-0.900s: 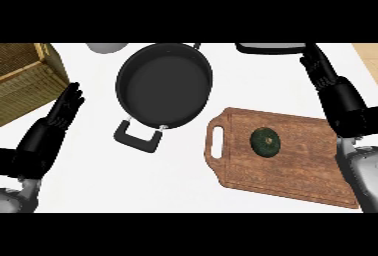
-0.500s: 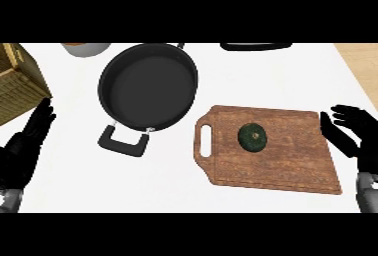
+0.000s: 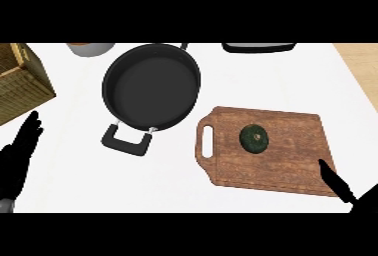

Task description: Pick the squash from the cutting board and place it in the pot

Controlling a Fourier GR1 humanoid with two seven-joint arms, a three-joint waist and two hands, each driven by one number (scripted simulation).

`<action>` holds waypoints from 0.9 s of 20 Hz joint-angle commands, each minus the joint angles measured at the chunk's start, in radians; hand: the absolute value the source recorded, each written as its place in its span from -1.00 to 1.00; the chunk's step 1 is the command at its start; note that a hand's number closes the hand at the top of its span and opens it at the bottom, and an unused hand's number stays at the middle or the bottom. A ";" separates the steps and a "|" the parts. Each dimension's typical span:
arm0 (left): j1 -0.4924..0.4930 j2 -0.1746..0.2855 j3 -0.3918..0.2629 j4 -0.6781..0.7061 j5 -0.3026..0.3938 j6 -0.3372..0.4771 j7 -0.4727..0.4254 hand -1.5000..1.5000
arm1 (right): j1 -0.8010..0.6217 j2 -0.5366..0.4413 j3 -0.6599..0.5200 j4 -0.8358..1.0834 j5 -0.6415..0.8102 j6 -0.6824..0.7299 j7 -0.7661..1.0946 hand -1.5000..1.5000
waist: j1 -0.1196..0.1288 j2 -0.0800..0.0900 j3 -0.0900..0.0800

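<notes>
A small dark green squash (image 3: 254,138) lies near the middle of a wooden cutting board (image 3: 291,165) at the right. A black pot (image 3: 151,90) with handles stands to the left of the board. At the lower right corner my right hand (image 3: 341,184) shows with straight fingers over the board's near right corner, well apart from the squash. At the lower left edge my left hand (image 3: 18,161) rests open, fingers up, holding nothing.
A wicker basket (image 3: 21,80) stands at the far left. A grey bowl (image 3: 91,48) and a dark tray (image 3: 258,47) sit along the far edge. The counter's right edge (image 3: 359,75) runs beside the board.
The view has shifted so the pot and board sit slightly further left. My right hand has dropped from the upper right to the lower right corner. My left hand sits lower.
</notes>
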 commanded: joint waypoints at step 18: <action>-0.023 -0.025 -0.044 -0.011 -0.034 -0.026 0.012 0.00 | -0.084 0.239 0.156 -0.295 0.507 0.764 0.955 -1.00 | 0.102 0.013 0.005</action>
